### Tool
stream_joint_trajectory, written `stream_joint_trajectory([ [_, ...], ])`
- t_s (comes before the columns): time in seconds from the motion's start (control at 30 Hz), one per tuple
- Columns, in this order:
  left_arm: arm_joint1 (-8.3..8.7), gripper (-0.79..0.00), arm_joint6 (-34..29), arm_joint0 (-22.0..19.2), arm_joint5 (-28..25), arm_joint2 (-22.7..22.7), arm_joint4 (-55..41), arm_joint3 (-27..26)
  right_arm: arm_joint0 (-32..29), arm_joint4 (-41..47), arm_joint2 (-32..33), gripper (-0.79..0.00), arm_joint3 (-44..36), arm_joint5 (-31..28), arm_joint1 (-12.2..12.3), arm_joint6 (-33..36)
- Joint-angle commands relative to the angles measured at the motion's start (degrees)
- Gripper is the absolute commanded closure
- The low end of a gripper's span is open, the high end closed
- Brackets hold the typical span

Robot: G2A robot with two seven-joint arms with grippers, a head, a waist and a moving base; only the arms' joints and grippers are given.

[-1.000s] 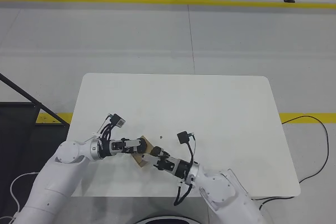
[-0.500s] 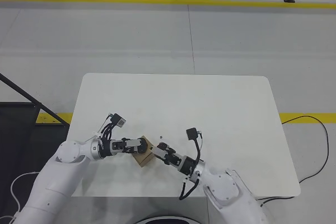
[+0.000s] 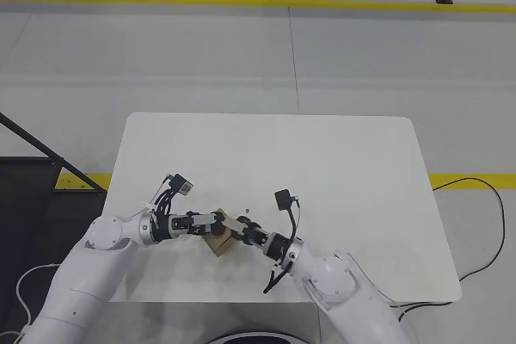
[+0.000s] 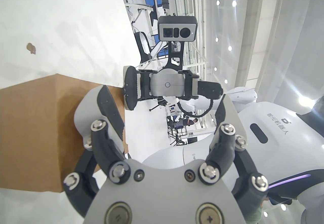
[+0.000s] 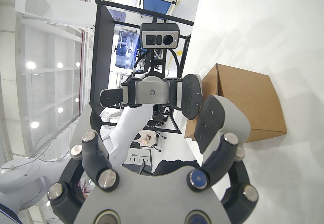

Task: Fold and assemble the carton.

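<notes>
The carton (image 3: 221,242) is a small brown cardboard box. It lies on the white table (image 3: 344,172), left of the middle and close to the near edge. It is folded up into a box shape. Two flat faces meet at a sharp crease, and I cannot tell whether its ends are closed.

The left gripper (image 4: 167,113) comes in from the left and sits at the far left corner of the carton. Its jaws are spread wide and hold nothing. One of its black fingertips (image 4: 111,111) lies over the carton's side face, while the other finger hangs in the air away from the cardboard.

The right gripper (image 5: 152,121) comes in from the near right and faces the left one across the carton's far end. It is also spread wide, with nothing pinched between the jaws. One of its dotted pads (image 5: 210,121) sits against or just beside the carton's edge, and I cannot tell which. A pad of the left gripper is right next to it at the same edge. The two grippers are very near each other, almost nose to nose, and the carton sits between them and slightly nearer.

A tiny brown scrap (image 3: 247,209) lies on the table just beyond the carton. A black cable (image 3: 490,224) loops over the floor to the right of the table, crossing a yellow line (image 3: 482,181).
</notes>
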Motion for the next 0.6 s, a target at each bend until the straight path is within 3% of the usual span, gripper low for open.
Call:
stream_joint_trajectory([
  [0.0, -0.01, -0.785, 0.0, 0.0, 0.0, 0.0, 0.0, 0.1, 0.1, 0.1, -0.1, -0.785, 0.3, 0.3, -0.1, -0.1],
  [0.57, -0.07, -0.785, -0.2, -0.1, -0.1, 0.2, -0.2, 0.3, -1.9, -0.9, 1.4, -0.785, -2.2, -2.5, -0.1, -1.5],
])
